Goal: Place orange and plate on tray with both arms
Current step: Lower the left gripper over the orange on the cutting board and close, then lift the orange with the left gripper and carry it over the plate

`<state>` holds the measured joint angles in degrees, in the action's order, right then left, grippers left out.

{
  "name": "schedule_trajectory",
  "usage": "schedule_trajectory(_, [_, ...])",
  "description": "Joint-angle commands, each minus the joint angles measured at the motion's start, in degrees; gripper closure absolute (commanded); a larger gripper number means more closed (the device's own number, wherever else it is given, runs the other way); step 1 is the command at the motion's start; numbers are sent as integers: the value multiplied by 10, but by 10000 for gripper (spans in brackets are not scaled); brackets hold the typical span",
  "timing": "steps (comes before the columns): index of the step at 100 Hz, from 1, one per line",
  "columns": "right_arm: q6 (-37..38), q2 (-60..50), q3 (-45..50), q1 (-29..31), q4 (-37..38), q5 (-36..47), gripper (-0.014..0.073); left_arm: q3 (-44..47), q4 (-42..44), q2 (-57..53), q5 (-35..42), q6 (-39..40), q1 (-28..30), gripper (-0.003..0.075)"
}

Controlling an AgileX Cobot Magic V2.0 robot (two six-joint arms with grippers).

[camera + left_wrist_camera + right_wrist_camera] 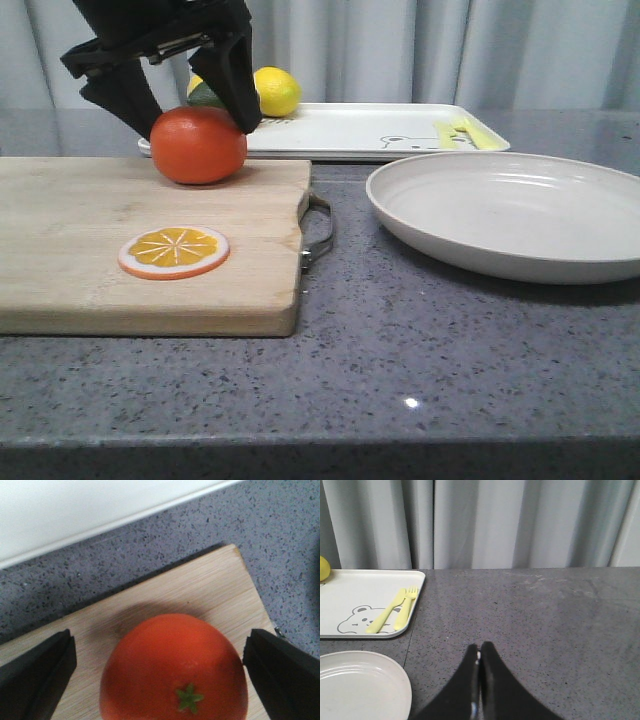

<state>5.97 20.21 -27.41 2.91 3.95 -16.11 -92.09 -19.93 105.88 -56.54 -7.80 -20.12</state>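
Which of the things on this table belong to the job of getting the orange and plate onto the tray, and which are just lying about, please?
Job:
orange, between the open left tool
plate
tray

Lying about:
cutting board
orange slice
lemon
yellow fork and knife on the tray

Legible markings: none found.

No text, label, brand name or number can be read in any of the three views. The clearest drawn mark is an outline of a bear's head on the white tray (370, 582), near its front edge, seen in the right wrist view and partly in the front view; it carries no lettering. The cutting board (90, 270), the plate (520, 215), the orange (198, 146), the orange slice (174, 251) and the speckled bench (440, 350) show plain surfaces without inscription.
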Motion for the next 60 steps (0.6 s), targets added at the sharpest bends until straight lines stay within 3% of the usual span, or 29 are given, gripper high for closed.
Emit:
schedule_trajectory(1, [-1,9,-19,-1,2,49,650,-19,-21,-26,2,-1,-4,69])
schedule_trajectory(18, [-1,9,-19,-1,2,49,650,-19,-21,-23,-14,-1,-4,108])
schedule_trajectory(44, [-1,9,-19,-1,2,49,650,-19,-28,-22,-18,-1,-4,319])
schedule_trajectory(60, [-1,9,-19,-1,2,49,650,-24,-63,-22,-22,-1,-4,374])
